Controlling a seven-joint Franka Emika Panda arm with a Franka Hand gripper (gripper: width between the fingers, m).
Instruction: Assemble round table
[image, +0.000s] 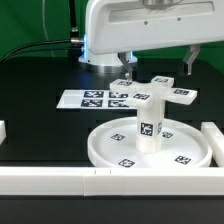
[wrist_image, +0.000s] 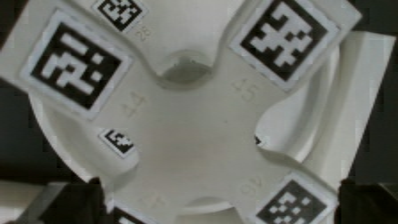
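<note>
The round table's white disc lies on the black table, with small tags inside its raised rim. A tagged white post stands upright on the disc's hub. A white cross-shaped part with tags on its arms appears to rest on top of the post. My gripper hangs just above that part, open, with nothing between its fingers. The wrist view looks straight down on the cross-shaped part: its centre and large tags on its arms fill the picture.
The marker board lies flat behind the disc, toward the exterior view's left. Straight white rails border the work area at the front, at the right and at the left edge. The arm's white base stands at the back.
</note>
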